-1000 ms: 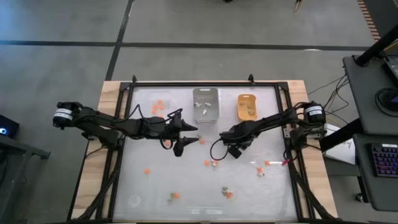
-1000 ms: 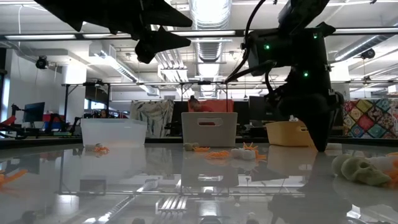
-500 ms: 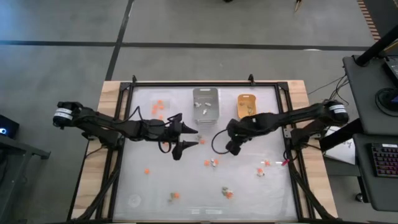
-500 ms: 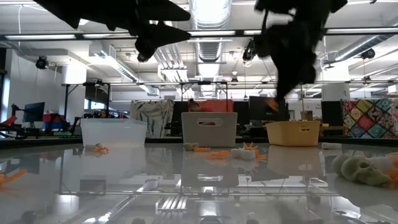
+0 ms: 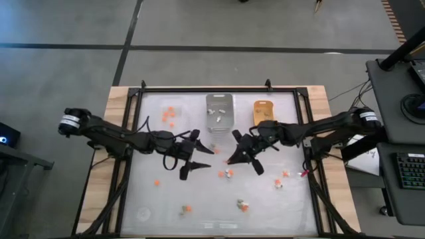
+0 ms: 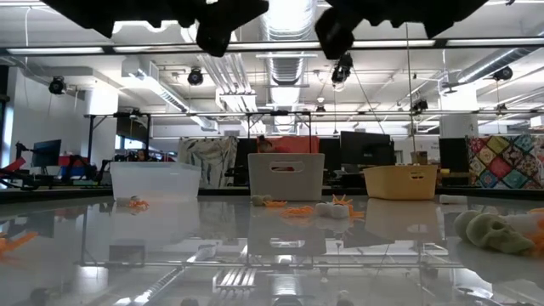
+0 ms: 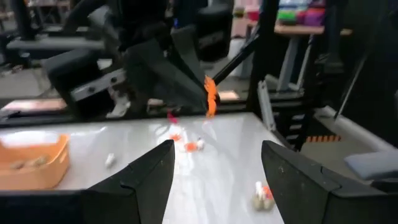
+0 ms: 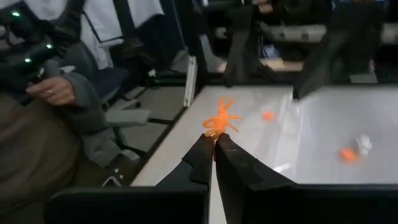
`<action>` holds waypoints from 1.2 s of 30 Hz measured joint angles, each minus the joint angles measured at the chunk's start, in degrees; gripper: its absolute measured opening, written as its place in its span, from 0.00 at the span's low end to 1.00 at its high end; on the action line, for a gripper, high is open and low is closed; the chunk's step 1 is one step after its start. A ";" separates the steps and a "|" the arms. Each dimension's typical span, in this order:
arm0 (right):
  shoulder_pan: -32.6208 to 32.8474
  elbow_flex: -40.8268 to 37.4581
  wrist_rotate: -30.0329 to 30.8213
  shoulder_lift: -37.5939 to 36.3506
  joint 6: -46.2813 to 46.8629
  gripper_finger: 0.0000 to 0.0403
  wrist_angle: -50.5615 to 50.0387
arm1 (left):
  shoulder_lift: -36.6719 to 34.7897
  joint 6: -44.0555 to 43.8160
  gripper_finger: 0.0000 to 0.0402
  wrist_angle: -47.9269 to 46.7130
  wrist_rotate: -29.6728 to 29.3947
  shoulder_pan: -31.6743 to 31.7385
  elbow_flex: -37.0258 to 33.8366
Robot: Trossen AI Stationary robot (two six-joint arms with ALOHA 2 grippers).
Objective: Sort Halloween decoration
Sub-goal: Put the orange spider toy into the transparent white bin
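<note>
While our right gripper (image 8: 213, 144) pinches the orange spider (image 8: 222, 121) tight above the table's middle, our left gripper (image 5: 192, 151) waits partly open and empty, facing it from close by.

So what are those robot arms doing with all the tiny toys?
They are sorting little Halloween trinkets into trays. The right end effector is shut on an orange spider and holds it up over the middle of the table. The left end effector is open and empty, facing it. Three trays wait at the far edge: a clear tray, a grey tray and an orange tray. More trinkets lie scattered on the table, not yet sorted.
</note>
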 joint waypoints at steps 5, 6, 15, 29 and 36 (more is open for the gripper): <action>0.00 2.32 -2.20 3.64 -3.07 0.02 1.37 | 4.54 -2.21 0.56 7.81 0.79 -0.07 0.00; 0.00 2.73 -2.77 4.32 -3.42 0.02 1.42 | 5.42 -2.55 0.56 9.29 0.79 -0.07 0.00; 0.00 5.38 -2.78 6.79 -3.86 0.02 1.44 | 9.49 -4.09 0.53 17.89 2.28 -0.25 -0.02; -0.50 5.39 -1.18 6.49 -3.93 0.02 1.36 | 9.31 -4.97 0.14 17.86 3.84 -0.24 -0.02; -0.51 5.39 -0.24 6.47 -2.82 0.06 1.36 | 9.25 -6.47 0.02 17.84 2.23 -0.26 -0.02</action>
